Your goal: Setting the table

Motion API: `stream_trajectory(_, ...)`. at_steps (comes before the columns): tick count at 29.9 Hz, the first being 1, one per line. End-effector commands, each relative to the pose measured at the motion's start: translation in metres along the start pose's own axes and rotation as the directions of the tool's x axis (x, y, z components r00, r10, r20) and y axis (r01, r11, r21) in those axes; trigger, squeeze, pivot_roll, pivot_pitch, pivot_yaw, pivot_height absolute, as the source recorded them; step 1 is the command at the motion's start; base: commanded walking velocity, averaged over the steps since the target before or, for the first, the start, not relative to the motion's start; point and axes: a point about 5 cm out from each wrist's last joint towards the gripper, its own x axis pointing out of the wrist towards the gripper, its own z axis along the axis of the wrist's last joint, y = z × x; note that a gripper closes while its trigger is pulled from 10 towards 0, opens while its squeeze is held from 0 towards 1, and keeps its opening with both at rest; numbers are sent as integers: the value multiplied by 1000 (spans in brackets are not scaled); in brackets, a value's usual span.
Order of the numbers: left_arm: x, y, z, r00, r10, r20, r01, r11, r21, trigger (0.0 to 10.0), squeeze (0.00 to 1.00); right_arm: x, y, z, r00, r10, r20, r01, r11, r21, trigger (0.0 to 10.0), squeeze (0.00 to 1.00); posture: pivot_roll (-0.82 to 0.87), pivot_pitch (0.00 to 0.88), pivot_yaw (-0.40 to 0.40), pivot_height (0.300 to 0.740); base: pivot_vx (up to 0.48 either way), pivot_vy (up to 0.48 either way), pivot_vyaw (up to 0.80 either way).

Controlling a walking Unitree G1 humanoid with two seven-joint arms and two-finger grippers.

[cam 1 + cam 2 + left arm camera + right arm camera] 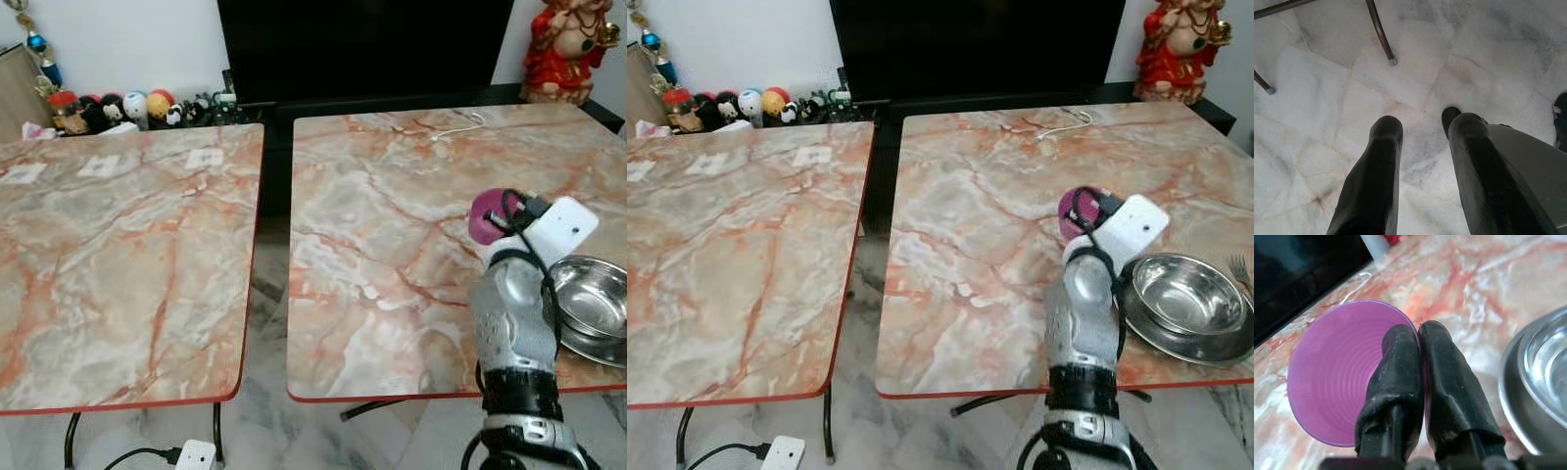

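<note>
Two marble-patterned tabletops sit before me, side by side with a dark gap between them. Nearest to me, my right arm reaches up over the front edge of the right tabletop. My right hand is pinched on the rim of a purple cup: one finger lies inside the cup and the other outside, with the thin wall clamped between them. From the head cameras I see the cup at the tip of that arm, above the tabletop; I cannot tell whether its base touches the surface.

Just beside the cup, toward my right, a steel bowl sits inside a steel plate near the front right corner. The tines of a fork show at the frame edge just past the bowl.

My left hand hangs low over the pale marble floor, its two fingers parted with a clear gap and nothing between them; thin metal table legs stand on the floor beyond it.

A white camera housing with a black cable sits on my left arm, above the floor.

Farther back, a white cable lies on the right tabletop's far edge. Beyond that stand a black screen, a row of small toy figures and a red statue.
</note>
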Motion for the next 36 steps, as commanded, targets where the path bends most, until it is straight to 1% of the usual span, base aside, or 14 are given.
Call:
stream_trajectory(1, -1, 2, -3, 1000, 3, -17, -4, 1000, -5, 10000, 0, 1, 2, -7, 997, -35, -62, 36, 999, 21, 10000, 0, -95, 0, 47, 740, 0, 0, 0)
stream_trajectory(2, -1, 2, -3, 1000, 3, -17, -3, 1000, -6, 10000, 0, 2, 0, -9, 995, -58, -80, 59, 998, 21, 10000, 0, -93, 0, 45, 740, 0, 0, 0)
stream_trajectory(3, -1, 2, -4, 1000, 3, -18, -4, 1000, -7, 10000, 0, 4, -1, -13, 988, -91, -121, 97, 995, 38, 10000, 0, -89, 0, 42, 740, 0, 0, 0)
stream_trajectory(5, -1, 2, -4, 1000, 4, -19, -4, 1000, -8, 10000, 0, 4, -2, -15, 984, -107, -145, 116, 992, 58, 10000, 0, -88, 0, 42, 740, 0, 0, 0)
stream_trajectory(8, -1, 2, -5, 1000, 3, -20, -3, 1000, -14, 10000, 0, 5, -7, -20, 971, -157, -178, 170, 983, 62, 10000, 0, -81, 0, 38, 740, 0, 0, 0)
stream_trajectory(10, -1, 1, -6, 1000, 2, -21, -2, 1000, -17, 10000, 0, 5, -11, -21, 965, -191, -180, 203, 978, 50, 10000, 0, -83, 0, 39, 740, 0, 0, 0)
stream_trajectory(13, -1, 0, -6, 1000, 0, -22, 0, 1000, -16, 10000, 0, 6, -14, -21, 961, -211, -179, 222, 974, 42, 10000, 0, -87, 0, 39, 740, 0, 0, 0)
stream_trajectory(24, -1, -1, -6, 1000, -4, -21, 4, 1000, -15, 10000, 0, 8, -16, -19, 960, -222, -172, 234, 971, 49, 10000, 0, -84, 0, 39, 740, 0, 0, 0)
stream_trajectory(25, -1, -1, -6, 1000, -4, -21, 3, 1000, -15, 10000, 0, 8, -16, -18, 961, -222, -167, 234, 970, 57, 10000, 463, -83, 0, 38, 740, 0, 0, 0)
stream_trajectory(26, -1, -1, -6, 1000, -3, -22, 3, 1000, -15, 10000, 0, 8, -17, -17, 961, -222, -162, 234, 970, 58, 10000, 1000, -83, 0, 38, 740, 0, 0, 0)
stream_trajectory(30, -1, 0, -6, 1000, -3, -22, 2, 1000, -15, 10000, 0, 8, -17, -18, 961, -222, -166, 233, 971, 51, 10000, 1000, -82, 0, 38, 740, 0, 0, 0)
stream_trajectory(31, -1, 0, -6, 1000, -2, -21, 2, 1000, -14, 10000, 0, 8, -17, -19, 961, -220, -168, 232, 971, 51, 10000, 318, -84, 0, 39, 740, 0, 0, 0)
stream_trajectory(32, -1, 0, -6, 1000, -3, -21, 2, 1000, -14, 10000, 0, 8, -17, -19, 961, -220, -167, 231, 972, 50, 10000, 0, -83, 0, 39, 740, 0, 0, 0)
stream_trajectory(36, -1, 0, -6, 1000, -3, -19, 2, 1000, -12, 10000, 0, 9, -17, -17, 963, -218, -157, 228, 972, 49, 10000, 0, -83, 0, 39, 740, 0, 0, 0)
